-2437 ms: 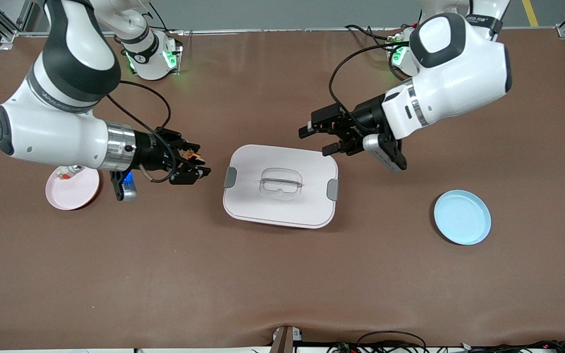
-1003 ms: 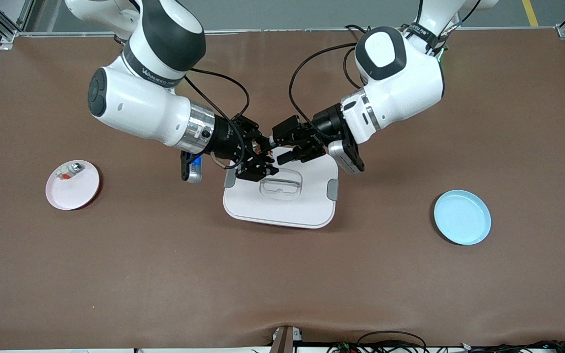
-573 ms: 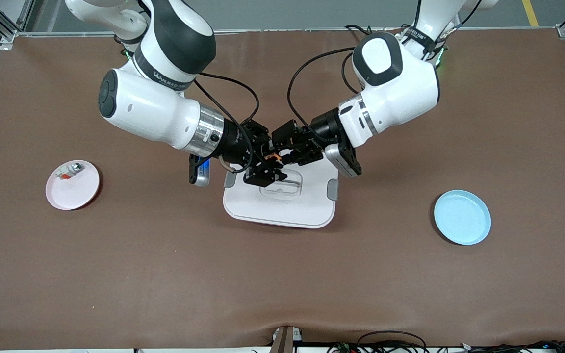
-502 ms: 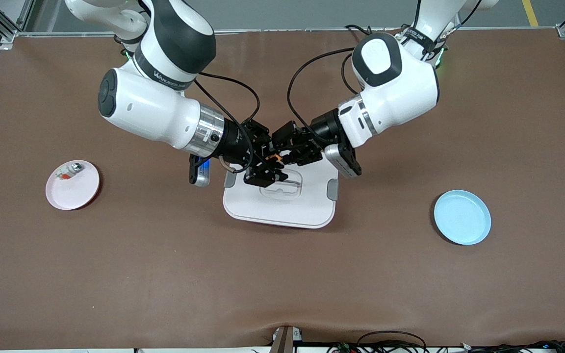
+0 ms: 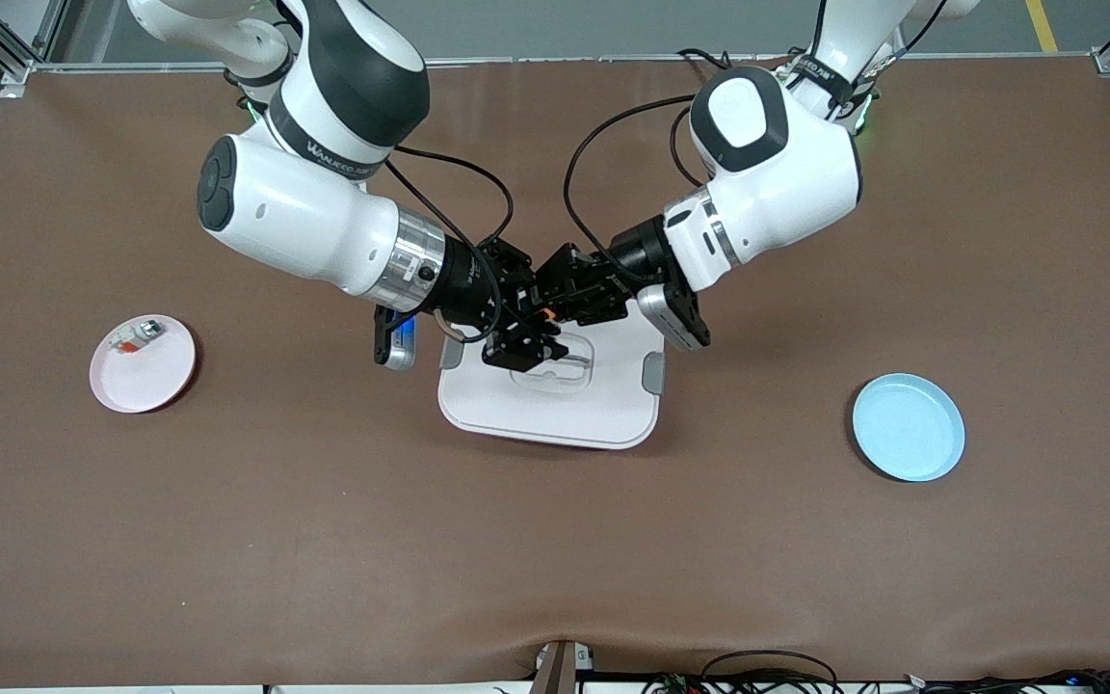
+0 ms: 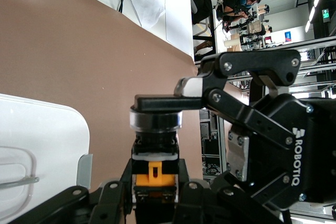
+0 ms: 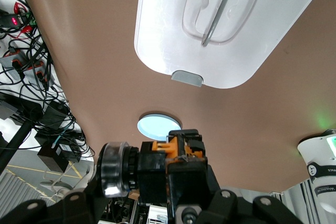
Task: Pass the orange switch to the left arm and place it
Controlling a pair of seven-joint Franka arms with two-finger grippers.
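Both grippers are meeting in the air over the box (image 5: pixel 555 386), above the edge of its lid that lies farthest from the front camera, and the orange switch (image 5: pixel 542 312) is sitting between them, clear of the lid. The left gripper (image 5: pixel 555 294), coming in from the left arm's end of the counter, is clamping down on the orange switch: in the left wrist view one of its fingers (image 6: pixel 157 102) is pressing flat against the switch's round end. The right gripper (image 5: pixel 524 333) is reaching in from the right arm's end, its fingers closed around the switch's black and orange body, as the right wrist view shows with the part (image 7: pixel 157 169) sitting between them. The box is lying in the middle of the counter (image 5: pixel 555 540), lid on, with its grey side clips (image 5: pixel 652 372) and recessed handle showing. A pink plate (image 5: pixel 143 363) is sitting near the right arm's end of the counter, carrying a small silvery-white part with a red bit (image 5: pixel 135 336). A light blue plate (image 5: pixel 908 427) is sitting near the left arm's end, slightly nearer the front camera than the box.
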